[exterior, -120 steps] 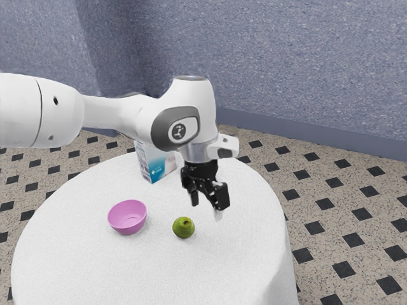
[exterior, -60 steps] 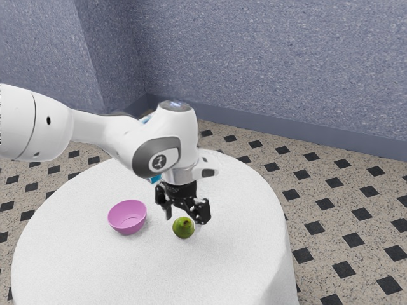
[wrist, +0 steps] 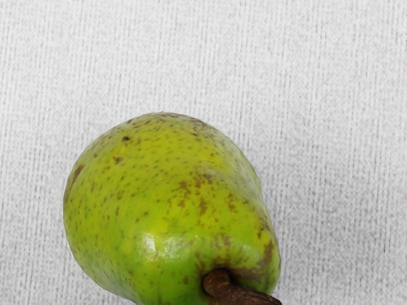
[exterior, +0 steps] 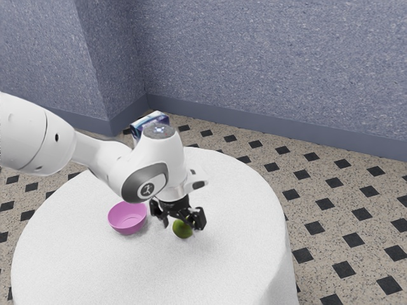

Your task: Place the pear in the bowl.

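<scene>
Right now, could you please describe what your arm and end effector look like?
My arm is white, with smooth, rounded segments and, near the wrist, a dark grey rounded panel framing a white inset with a dark emblem. My end effector is black and has two angular fingers.

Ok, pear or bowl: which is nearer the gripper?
The pear: green, just below the open gripper. The bowl is pink and stands off toward the exterior view's left.

I log a yellow-green pear (wrist: 159, 203), brown-speckled with a brown stem, resting on the desk (exterior: 235, 267). Near it, I note a smooth pink bowl (exterior: 128, 220), upright, rim up.
</scene>
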Available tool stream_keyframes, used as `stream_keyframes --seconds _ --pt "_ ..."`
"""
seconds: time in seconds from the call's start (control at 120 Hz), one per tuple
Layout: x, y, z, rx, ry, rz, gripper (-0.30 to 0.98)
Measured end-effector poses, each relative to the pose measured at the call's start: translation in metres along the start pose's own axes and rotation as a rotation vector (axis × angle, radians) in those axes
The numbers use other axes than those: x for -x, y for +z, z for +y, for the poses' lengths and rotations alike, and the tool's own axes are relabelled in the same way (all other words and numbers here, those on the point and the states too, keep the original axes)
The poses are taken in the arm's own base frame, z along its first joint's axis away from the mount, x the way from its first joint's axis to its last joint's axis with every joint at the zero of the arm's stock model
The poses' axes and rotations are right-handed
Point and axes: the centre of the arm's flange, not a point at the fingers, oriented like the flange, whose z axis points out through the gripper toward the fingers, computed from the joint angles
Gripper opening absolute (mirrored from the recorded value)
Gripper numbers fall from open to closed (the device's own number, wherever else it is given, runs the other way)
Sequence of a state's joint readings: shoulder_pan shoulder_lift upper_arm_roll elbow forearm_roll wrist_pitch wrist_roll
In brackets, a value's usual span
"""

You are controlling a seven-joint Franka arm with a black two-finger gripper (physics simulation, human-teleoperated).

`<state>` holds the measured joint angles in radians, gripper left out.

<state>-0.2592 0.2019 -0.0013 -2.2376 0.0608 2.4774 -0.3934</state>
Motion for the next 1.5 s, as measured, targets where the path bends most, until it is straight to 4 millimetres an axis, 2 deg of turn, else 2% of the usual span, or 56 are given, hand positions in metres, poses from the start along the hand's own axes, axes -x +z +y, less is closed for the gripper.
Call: stream_keyframes --seconds 0.283,0.933,1.125,1.433,1.5 --pt "-0.008 0.02 -0.01 -0.013 0.05 0.08 0.69" --pt "-0.007 0.031 -0.014 0.021 0.026 0.09 0.68" --pt "-0.007 0.031 -0.013 0.024 0.03 0.093 0.47" --pt "-0.008 0.022 -0.013 0.025 0.031 0.106 0.31" --pt "-0.009 0.009 -0.013 0.026 0.029 0.116 0.27"
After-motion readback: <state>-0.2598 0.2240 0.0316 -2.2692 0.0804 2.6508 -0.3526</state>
